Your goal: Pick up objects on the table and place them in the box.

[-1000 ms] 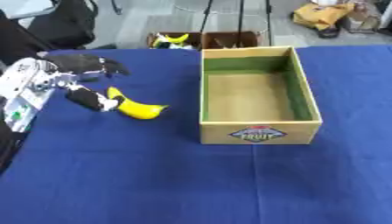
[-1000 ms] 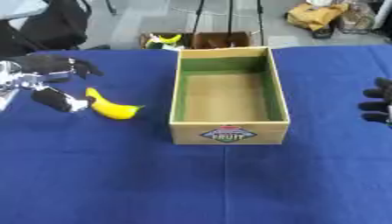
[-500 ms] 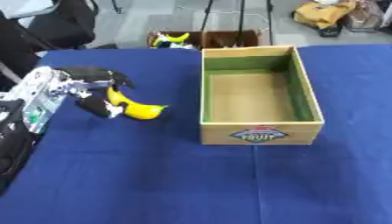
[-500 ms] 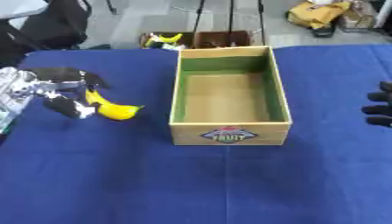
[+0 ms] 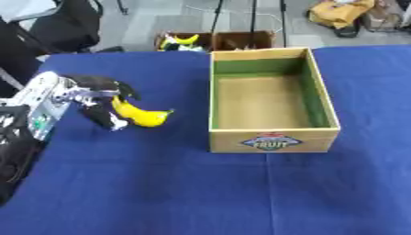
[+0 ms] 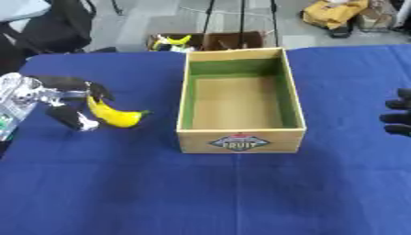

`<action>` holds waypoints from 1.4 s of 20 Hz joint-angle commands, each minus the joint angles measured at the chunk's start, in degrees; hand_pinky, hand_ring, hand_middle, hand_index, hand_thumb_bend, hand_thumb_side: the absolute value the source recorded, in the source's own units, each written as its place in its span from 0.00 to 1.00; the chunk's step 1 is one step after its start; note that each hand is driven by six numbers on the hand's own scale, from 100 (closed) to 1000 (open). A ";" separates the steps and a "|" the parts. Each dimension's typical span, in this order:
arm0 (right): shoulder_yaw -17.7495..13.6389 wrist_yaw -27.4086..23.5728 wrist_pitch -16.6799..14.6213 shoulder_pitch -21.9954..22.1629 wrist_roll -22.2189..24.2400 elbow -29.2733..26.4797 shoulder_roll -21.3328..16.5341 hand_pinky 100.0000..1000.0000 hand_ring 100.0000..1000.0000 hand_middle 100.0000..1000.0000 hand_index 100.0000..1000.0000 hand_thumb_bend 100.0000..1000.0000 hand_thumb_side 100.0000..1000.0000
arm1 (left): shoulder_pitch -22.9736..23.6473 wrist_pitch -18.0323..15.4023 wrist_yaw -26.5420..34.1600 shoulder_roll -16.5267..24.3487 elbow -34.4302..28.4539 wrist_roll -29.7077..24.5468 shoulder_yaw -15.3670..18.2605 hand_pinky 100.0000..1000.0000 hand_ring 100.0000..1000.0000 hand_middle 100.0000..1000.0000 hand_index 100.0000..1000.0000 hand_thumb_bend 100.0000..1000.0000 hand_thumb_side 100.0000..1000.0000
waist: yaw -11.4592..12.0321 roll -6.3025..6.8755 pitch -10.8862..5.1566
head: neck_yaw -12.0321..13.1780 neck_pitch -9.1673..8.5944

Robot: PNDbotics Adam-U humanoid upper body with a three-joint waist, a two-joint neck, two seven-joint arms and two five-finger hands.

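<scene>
You are working over a blue-covered table, with the wooden fruit box sitting open and empty toward the table's far middle, its labelled short wall facing you. Your left hand is reaching in from the table's left edge, fingers curving over the far end of the banana and the thumb dropping on the near left side, so the hand is bracketing the fruit's left end rather than plainly pinching it; whether the pads are touching the peel, I cannot tell. The banana is lying on the cloth between that hand and the box's left wall, well apart from the box, its tip pointing right toward it. To do this grasp well, you should be settling the fingers and thumb on opposite sides of the thicker middle of the fruit, not the tapering end, since I judge a hold near that end could let it swing or slip on the lift. Your right hand is idling at the table's right edge, only dark curled fingers showing, holding nothing. Beyond the far edge a small brown crate is holding another yellow thing.
</scene>
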 commanded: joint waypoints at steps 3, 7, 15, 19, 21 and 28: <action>0.00 0.08 0.17 -0.37 0.43 -1.20 -0.76 0.65 0.66 0.69 0.85 0.00 1.00 | -0.88 -1.70 -1.33 0.91 -0.25 1.14 0.29 0.73 0.92 0.90 0.94 0.15 0.57 | -0.09 -0.03 -0.83 | 0.07 -0.85; -0.09 0.04 0.31 -0.22 0.49 -1.20 -0.76 0.65 0.66 0.69 0.85 0.00 1.00 | -0.99 -2.14 -1.24 0.84 -0.30 2.00 0.19 0.72 0.92 0.90 0.94 0.16 0.58 | 0.06 0.11 -0.81 | -0.09 -0.67; -0.21 0.00 0.40 -0.17 0.63 -1.20 -0.71 0.65 0.66 0.69 0.85 0.00 1.00 | -0.84 -2.87 -0.05 0.49 -0.04 2.70 -0.14 0.66 0.88 0.87 0.92 0.15 0.58 | -0.09 0.21 -0.54 | -0.12 -0.78; -0.36 -0.01 0.34 -0.33 0.57 -1.20 -0.70 0.65 0.67 0.69 0.85 0.00 1.00 | -0.75 -2.98 -0.69 0.25 0.72 2.97 -0.34 0.63 0.86 0.86 0.91 0.10 0.54 | -0.25 0.16 -0.24 | -0.06 -0.83; -0.42 -0.03 0.33 -0.41 0.53 -1.20 -0.69 0.65 0.67 0.69 0.85 0.00 1.00 | -0.74 -3.05 -0.96 0.07 1.18 3.13 -0.31 0.62 0.85 0.85 0.90 0.09 0.53 | -0.30 0.17 -0.08 | -0.06 -0.85; -0.56 -0.12 0.28 -0.66 0.49 -1.20 -0.70 0.66 0.67 0.69 0.85 0.00 1.00 | -0.66 -3.36 -1.85 -0.33 2.39 4.03 -0.32 0.58 0.83 0.84 0.89 0.01 0.50 | -0.50 0.24 0.34 | -0.01 -1.08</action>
